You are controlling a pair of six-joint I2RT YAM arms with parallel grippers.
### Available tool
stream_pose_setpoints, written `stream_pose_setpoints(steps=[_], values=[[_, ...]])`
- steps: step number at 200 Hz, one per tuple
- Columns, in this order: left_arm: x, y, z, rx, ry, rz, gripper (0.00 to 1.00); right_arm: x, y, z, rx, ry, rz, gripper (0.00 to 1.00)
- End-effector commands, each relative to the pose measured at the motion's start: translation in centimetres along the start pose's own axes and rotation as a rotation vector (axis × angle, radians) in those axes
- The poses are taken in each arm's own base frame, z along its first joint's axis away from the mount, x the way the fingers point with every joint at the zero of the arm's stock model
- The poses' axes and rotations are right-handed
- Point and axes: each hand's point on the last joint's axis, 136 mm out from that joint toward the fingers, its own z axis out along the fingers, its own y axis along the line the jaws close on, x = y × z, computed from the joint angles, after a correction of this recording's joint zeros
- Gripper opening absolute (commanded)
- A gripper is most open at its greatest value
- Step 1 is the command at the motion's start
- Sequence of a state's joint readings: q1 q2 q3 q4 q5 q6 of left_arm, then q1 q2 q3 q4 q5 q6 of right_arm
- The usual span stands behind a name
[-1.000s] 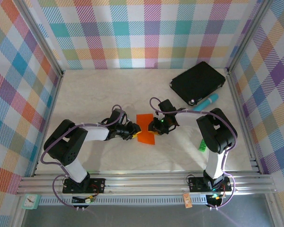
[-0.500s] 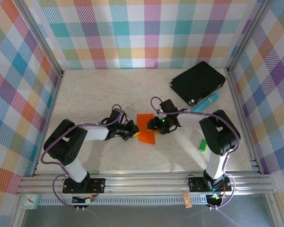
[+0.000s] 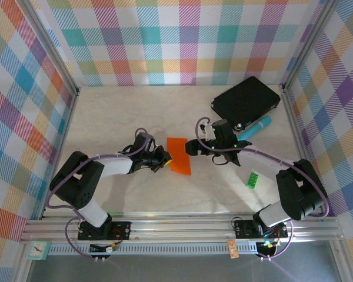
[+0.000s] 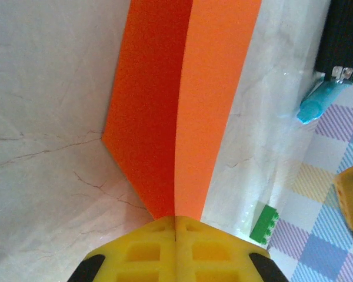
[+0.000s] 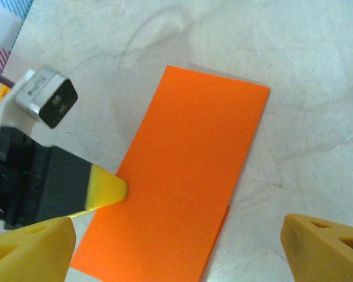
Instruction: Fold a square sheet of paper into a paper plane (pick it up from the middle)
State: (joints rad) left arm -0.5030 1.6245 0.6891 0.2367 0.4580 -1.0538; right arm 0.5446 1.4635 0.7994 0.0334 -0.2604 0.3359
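My left pincer (image 4: 175,226) pinches the orange paper (image 4: 182,106); my right pincer (image 5: 176,232) is wide open. A hard tug could tear it.

square sheet of paper (image 3: 179,155): thin matt orange paper, smooth, unprinted, one crisp crease. In the left wrist view one leaf reads darker orange and the other lighter.
Left gripper (image 4: 175,223) fingertips (image 4: 144,252): matt yellow plastic with moulded waffle pockets, black plastic behind.
Right gripper (image 5: 176,229) fingers (image 5: 323,247): same yellow plastic, slightly grainy.
Table (image 3: 117,111): pale marble-look top, smooth, faint sheen, hairline veins.
Black pad (image 3: 245,103) at 2 o'clock: matt black, small metal-looking fittings on one edge.
Teal tube (image 3: 256,126) just beside it: glossy plastic.
Green block (image 3: 252,180) at 4 o'clock: studded plastic.
Walls (image 3: 176,41): matt plaid, cloth or print, can't tell.
Front rail (image 3: 182,226) at 6 o'clock: brushed aluminium.
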Motion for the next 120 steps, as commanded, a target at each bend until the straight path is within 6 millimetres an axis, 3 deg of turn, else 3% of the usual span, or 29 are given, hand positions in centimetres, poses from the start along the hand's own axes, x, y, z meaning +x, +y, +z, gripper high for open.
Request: stream_pose_setpoints(steps=[1, 76, 120], values=[[-0.9, -0.1, -0.8, -0.004, -0.041, -0.052, 0.0, -0.2, 1.4, -0.5, -0.033, -0.1, -0.227, 0.91], [-1.0, -0.3, -0.4, 0.009, -0.037, -0.08, 0.0, 4.0, 5.7, 1.6, -0.155, -0.041, -0.516, 0.85], [-0.9, -0.4, -0.3, 0.012, -0.031, -0.08, 0.0, 6.0, 6.6, 3.7, -0.162, -0.003, -0.67, 0.82]])
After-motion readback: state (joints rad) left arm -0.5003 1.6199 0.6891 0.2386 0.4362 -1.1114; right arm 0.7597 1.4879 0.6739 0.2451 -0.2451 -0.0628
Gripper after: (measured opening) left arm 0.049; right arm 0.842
